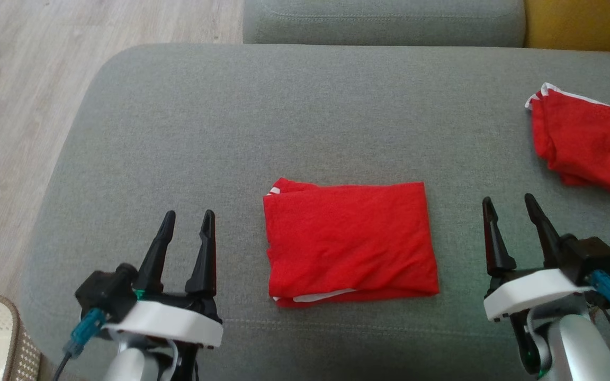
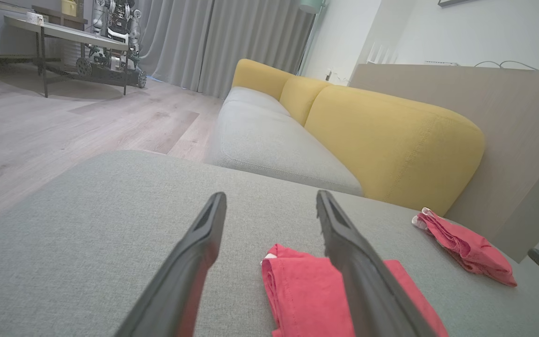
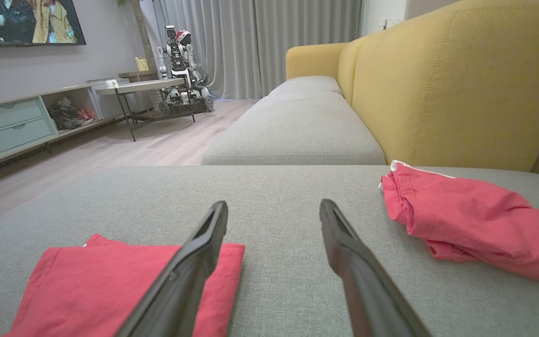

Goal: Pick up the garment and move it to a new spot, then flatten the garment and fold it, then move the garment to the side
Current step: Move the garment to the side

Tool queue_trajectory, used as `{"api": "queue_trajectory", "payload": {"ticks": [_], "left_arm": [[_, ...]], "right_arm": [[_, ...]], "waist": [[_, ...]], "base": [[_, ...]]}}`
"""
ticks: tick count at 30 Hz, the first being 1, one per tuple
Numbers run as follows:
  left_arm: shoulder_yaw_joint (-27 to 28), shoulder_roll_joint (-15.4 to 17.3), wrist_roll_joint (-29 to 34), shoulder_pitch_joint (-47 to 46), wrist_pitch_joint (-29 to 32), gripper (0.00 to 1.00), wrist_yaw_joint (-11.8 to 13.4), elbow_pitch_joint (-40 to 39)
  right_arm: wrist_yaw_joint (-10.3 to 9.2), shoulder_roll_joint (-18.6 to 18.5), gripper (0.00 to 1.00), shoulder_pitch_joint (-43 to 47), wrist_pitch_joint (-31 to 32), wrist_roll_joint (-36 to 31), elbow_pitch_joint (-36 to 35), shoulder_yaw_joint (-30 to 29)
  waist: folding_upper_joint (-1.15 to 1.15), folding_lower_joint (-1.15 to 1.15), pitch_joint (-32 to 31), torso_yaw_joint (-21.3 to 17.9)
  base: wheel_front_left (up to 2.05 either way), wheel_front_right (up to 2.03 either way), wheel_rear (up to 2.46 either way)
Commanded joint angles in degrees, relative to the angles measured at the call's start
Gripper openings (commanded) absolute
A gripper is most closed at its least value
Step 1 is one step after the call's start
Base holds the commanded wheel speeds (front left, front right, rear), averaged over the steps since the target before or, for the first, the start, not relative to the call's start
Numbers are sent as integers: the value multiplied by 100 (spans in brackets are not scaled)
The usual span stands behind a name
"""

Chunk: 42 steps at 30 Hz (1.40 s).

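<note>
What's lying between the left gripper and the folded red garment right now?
Just a bare stretch of grey cushion; the head view shows it, with the left gripper open and apart from the folded red garment.

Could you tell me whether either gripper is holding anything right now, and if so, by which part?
Nothing is held: the left gripper and right gripper stand open, apart from the folded red garment between them.

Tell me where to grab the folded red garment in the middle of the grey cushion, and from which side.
Probably its right short end, with the right gripper alone. The folded red garment lies as a flat rectangle between the left gripper and right gripper, both open and clear of it. Pinching all layers from the right should keep the fold together.
</note>
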Motion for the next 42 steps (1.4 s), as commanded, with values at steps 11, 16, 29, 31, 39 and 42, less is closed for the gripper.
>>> {"api": "queue_trajectory", "payload": {"ticks": [11,16,29,31,39,42], "left_arm": [[179,7,-19,-256,-70,100,-2,-215],[110,7,-10,-376,-70,100,-19,-178],[-58,7,-24,-605,-70,100,30,-146],[-54,7,-26,-621,-70,100,28,-145],[-27,7,-38,-664,-70,100,40,-148],[-29,7,-37,-666,-70,100,61,-159]], "right_arm": [[-1,16,100,-232,-53,1,-84,51],[-1,17,100,-440,-16,403,557,385],[-1,18,100,-1347,408,1567,2307,924],[-1,18,100,-1449,397,1576,2527,916],[-1,18,0,-1723,358,1646,3063,1290],[-1,-50,0,-1865,158,1256,3168,1447]], "waist": [[0,0,215,91],[0,0,433,177],[0,0,791,511],[0,0,814,548],[0,0,885,583],[0,0,871,520]], "base": [[0,0,0],[0,0,0],[0,0,0],[0,0,0],[0,0,0],[0,0,0]]}}
